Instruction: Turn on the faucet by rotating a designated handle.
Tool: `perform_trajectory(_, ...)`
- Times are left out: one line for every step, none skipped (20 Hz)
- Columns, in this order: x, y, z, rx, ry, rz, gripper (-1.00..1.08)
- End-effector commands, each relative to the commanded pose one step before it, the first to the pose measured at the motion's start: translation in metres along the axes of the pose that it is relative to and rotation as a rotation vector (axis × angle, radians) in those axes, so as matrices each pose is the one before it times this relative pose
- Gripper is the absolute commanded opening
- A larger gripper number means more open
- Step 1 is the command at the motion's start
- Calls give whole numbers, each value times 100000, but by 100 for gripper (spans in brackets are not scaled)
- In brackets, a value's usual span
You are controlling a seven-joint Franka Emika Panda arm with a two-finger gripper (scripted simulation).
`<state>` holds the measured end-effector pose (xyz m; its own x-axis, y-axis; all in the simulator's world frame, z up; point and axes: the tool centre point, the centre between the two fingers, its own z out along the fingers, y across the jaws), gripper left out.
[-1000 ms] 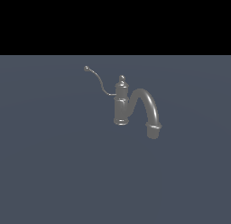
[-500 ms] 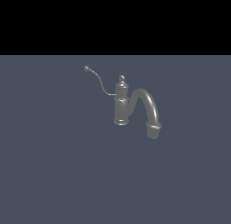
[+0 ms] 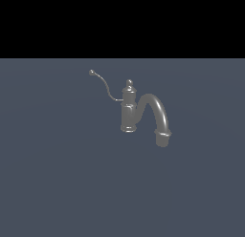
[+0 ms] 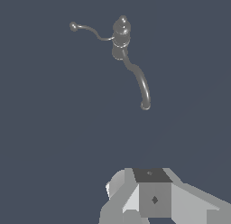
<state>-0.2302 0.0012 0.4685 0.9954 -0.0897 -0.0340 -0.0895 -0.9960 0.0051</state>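
Handle is looking stiff, thin and slick; I'm guessing push near its ball tip, away from faucet. Tool: can't tell whether it's apart or together.

From my station I can read no text, label, brand, number or sign in either view; the small grey metallic faucet and the plain slate-blue surface carry no markings.
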Motion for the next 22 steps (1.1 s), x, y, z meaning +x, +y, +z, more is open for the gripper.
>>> perform_trajectory(1094,-302,180,499,12,3842,-100)
perform_trajectory(501,-163,92,217,8,1789,-100)
perform_trajectory(529,-185,107,225,4,1907,-100)
perform_trajectory(557,-208,123,231,0,2027,-100)
perform_trajectory(584,-234,141,236,-5,2149,-100)
perform_trajectory(604,-260,159,238,-10,2253,-100)
perform_trajectory(602,-278,173,230,-14,2279,-100)
perform_trajectory(595,-294,186,220,-18,2286,-100)
perform_trajectory(586,-310,199,210,-21,2294,-100)
perform_trajectory(578,-326,212,199,-23,2301,-100)
perform_trajectory(568,-341,225,189,-25,2308,-100)
perform_trajectory(558,-355,238,178,-26,2315,-100)
perform_trajectory(547,-370,250,168,-26,2321,-100)
perform_trajectory(536,-384,263,157,-26,2326,-100)
perform_trajectory(524,-397,276,147,-25,2333,-100)
perform_trajectory(512,-410,289,136,-24,2338,-100)
perform_trajectory(499,-423,302,126,-21,2342,-100)
perform_trajectory(485,-434,315,116,-18,2347,-100)
perform_trajectory(471,-446,327,106,-15,2352,-100)
perform_trajectory(456,-457,340,96,-11,2355,-100)
perform_trajectory(441,-467,353,87,-6,2359,-100)
perform_trajectory(426,-477,365,77,-1,2363,-100)
